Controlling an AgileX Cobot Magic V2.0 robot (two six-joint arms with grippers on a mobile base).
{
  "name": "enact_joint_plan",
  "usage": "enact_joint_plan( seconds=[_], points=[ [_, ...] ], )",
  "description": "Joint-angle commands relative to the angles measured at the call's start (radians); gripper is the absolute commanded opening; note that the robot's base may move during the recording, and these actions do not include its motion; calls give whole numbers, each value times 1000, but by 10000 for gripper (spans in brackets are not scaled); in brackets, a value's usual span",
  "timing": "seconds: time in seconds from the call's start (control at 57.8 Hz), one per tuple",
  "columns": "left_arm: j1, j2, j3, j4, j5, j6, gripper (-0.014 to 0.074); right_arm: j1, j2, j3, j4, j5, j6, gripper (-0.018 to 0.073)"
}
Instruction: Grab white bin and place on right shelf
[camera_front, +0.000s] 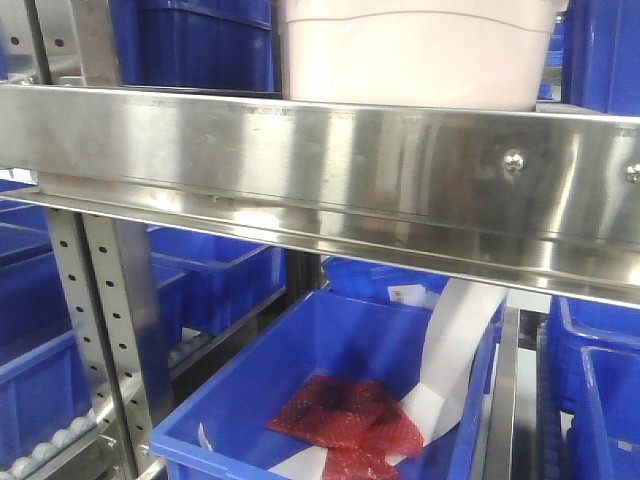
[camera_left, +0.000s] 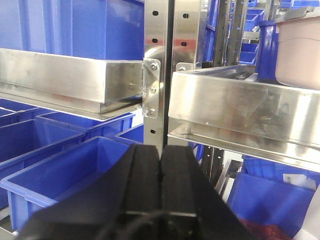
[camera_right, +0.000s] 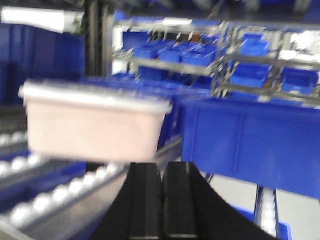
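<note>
Closest to me, down low in the front view, a blue crate (camera_front: 330, 400) sits under the rack with a crumpled red bag (camera_front: 345, 420) and a strip of white paper (camera_front: 455, 350) lying in it. Just above it runs the right shelf (camera_front: 320, 180), its broad mirror-like front rail stretching across the whole view, with round bolt heads at the right end and perforated steel uprights (camera_front: 100, 330) dropping away on the left.

The left gripper (camera_left: 161, 172) hangs in front of those uprights, its two black fingers pressed flat together with nothing between them. From the left wrist view, the shelf's rail is to the right of the upright and a second steel rail carrying blue crates is to the left.

The right gripper (camera_right: 161, 197) is likewise closed on itself, empty, pointing over a roller track (camera_right: 45, 200).

Beyond the rail, the white bin (camera_front: 420, 50) rests on the right shelf, set back behind the front rail, lid on in the wrist views, with blue crates beside it. The right wrist view is blurred, but shows the bin on the rollers, apart from the gripper.

Farther back stand more racks of blue crates (camera_right: 250, 60).
</note>
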Motion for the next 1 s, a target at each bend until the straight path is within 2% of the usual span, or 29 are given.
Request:
enact_joint_plan(
  seconds=[0.0, 0.173, 0.225, 0.329, 0.45, 0.554, 0.606, 0.987],
  points=[
    [1, 9, 7, -9, -94, -3, -119, 40, 27, 25, -110, -99, 60, 74],
    [1, 9, 7, -9, -94, -3, -119, 101, 10, 154, -413, -215, 400, 74],
    [1, 9, 7, -9, -94, -3, -119, 122, -5, 201, -454, -272, 447, 74],
    [1, 9, 7, -9, -94, -3, -119, 158, -53, 311, -454, -403, 451, 74],
    [1, 9, 7, -9, -94, -3, -119, 165, -125, 420, -432, -480, 455, 74],
    [1, 9, 7, -9, -94, -3, -119, 165, -148, 481, -392, -494, 463, 74],
    [1, 9, 7, -9, -94, -3, -119, 165, -148, 478, -373, -446, 463, 74],
    [1, 9, 7, -9, -94, -3, -119, 165, -148, 478, -372, -437, 463, 74]
  ],
)
